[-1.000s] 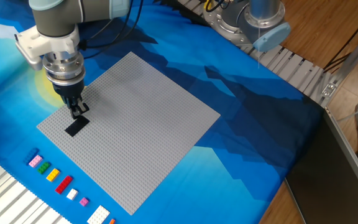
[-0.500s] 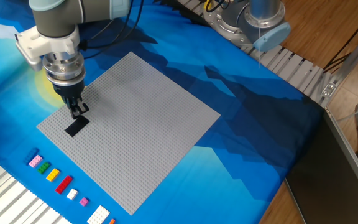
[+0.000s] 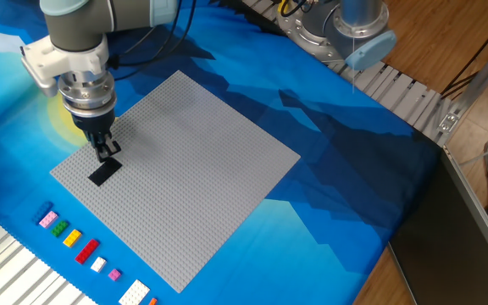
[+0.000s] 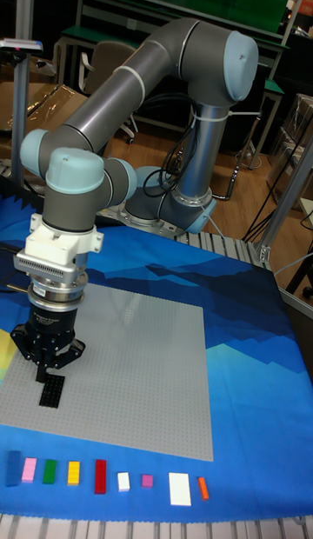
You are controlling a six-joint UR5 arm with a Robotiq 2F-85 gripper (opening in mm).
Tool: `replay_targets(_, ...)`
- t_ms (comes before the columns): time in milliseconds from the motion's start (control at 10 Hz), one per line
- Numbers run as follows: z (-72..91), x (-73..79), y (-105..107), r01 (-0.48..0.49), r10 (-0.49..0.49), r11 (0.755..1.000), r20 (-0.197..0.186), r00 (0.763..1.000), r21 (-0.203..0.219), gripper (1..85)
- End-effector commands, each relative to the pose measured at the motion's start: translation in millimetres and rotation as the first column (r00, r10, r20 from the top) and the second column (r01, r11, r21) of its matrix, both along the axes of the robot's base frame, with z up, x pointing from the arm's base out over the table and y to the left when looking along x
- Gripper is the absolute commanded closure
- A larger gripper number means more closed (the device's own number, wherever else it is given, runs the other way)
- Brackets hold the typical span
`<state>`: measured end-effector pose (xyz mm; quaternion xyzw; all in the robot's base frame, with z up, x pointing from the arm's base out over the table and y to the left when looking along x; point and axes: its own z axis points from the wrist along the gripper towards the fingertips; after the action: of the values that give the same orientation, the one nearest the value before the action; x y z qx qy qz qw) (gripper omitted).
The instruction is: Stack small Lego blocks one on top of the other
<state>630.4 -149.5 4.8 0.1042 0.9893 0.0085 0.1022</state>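
— Where is your tool point(image 4: 45, 371) at this moment?

— It hangs over the left corner of the grey baseplate point(image 3: 185, 169), fingers pointing down right above the flat black brick point(image 4: 52, 390). The fingers are pinched, but from either camera you cannot tell whether they touch the brick.

— And the black brick?

— It lies flat on the baseplate, near its left edge.

— Where do your other bricks sit?

— In a row on the blue cloth of the table point(image 3: 329, 161), just beside the baseplate's near edge: pink brick point(image 3: 47, 218), green brick point(image 3: 58, 228), yellow brick point(image 3: 71, 237), red brick point(image 3: 86, 250), then a small white brick point(image 3: 98, 264) and a small purple brick point(image 3: 114, 274). A larger white brick point(image 4: 180, 489) and an orange brick point(image 4: 203, 488) close the row, and the tall view shows a blue brick point(image 4: 13, 468) at the other end.
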Motion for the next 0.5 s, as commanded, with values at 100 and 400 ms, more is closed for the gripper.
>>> replay_targets(100, 1.7, 2.4, 1.8, 0.021, -0.021, 1.000, 0.006, 1.000, 0.012, 84.7)
replay_targets(400, 2.1, 2.6, 2.4, 0.021, -0.021, 1.000, 0.005, 1.000, 0.012, 84.7)
